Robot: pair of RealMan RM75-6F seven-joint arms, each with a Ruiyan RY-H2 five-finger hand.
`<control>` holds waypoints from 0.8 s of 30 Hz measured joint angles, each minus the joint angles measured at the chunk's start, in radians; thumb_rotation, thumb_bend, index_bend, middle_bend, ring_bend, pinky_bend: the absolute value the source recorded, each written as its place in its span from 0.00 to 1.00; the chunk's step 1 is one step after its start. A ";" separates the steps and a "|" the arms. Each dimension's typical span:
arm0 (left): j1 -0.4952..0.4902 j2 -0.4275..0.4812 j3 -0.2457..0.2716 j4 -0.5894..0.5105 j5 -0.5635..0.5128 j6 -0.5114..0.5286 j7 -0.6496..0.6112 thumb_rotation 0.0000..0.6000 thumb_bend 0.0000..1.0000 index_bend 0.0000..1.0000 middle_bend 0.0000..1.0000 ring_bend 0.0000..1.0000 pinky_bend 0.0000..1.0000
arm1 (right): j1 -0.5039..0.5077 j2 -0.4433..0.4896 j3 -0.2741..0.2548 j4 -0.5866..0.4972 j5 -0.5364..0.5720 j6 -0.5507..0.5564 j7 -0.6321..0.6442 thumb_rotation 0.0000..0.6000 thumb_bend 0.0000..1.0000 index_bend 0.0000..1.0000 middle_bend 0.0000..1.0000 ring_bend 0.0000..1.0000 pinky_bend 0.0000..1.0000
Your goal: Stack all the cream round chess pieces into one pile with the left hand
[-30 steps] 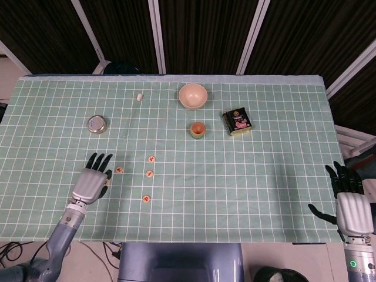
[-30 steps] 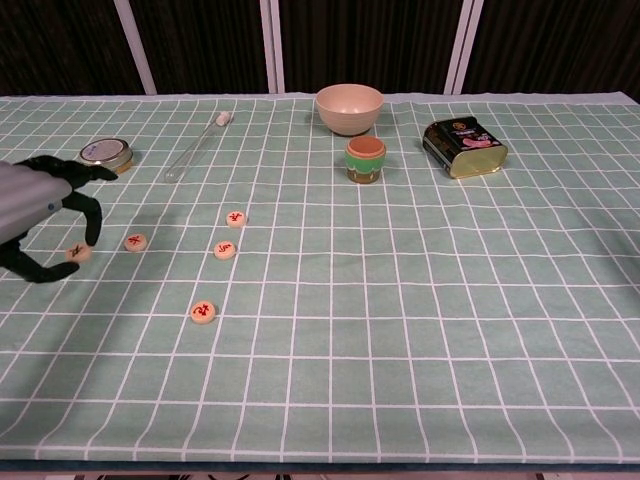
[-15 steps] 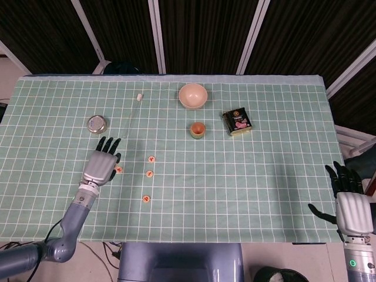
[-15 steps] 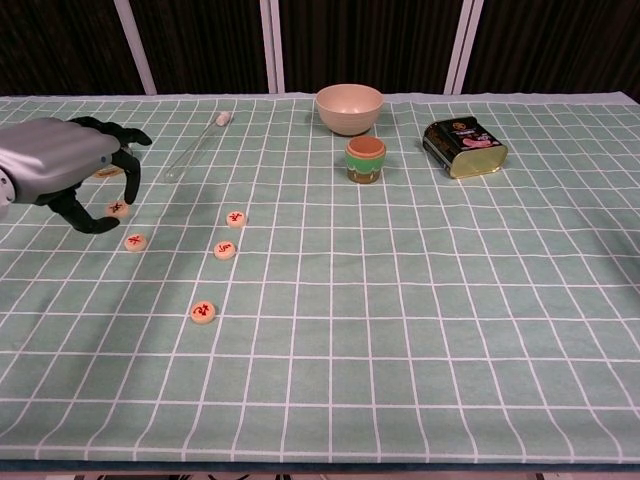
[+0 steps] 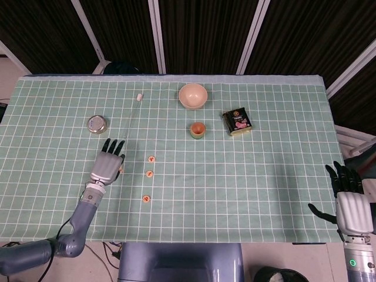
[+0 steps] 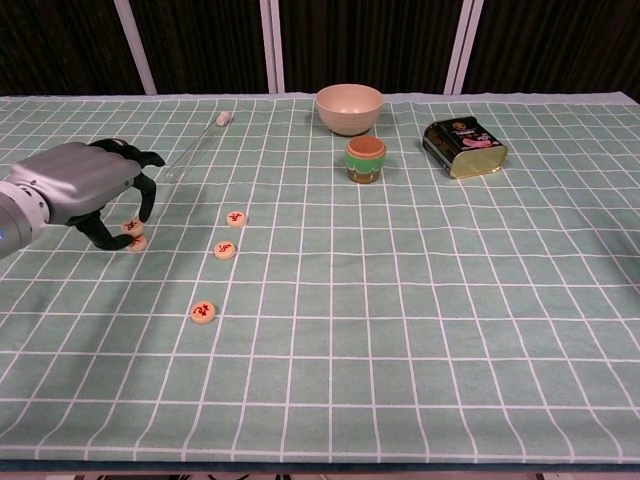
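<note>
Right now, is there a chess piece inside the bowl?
No, the bowl looks empty in the head view; loose pieces lie on the cloth.

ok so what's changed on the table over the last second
The left hand has picked a cream chess piece off the cloth at the far left, carried it rightward, and now holds it just above a second piece, apparently about to stack it. The other three pieces, the bowl, cup, both tins and the right hand haven't moved.
</note>
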 measured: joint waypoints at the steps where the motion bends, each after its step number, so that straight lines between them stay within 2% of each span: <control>1: -0.002 -0.003 0.001 0.001 -0.004 0.000 0.005 1.00 0.32 0.48 0.05 0.00 0.00 | 0.000 0.000 0.000 0.000 0.000 0.000 0.000 1.00 0.23 0.09 0.01 0.00 0.00; 24: -0.018 -0.009 0.039 -0.010 -0.028 0.034 0.049 1.00 0.32 0.47 0.05 0.00 0.00 | 0.000 -0.002 0.002 0.001 0.004 0.001 -0.003 1.00 0.23 0.09 0.01 0.00 0.00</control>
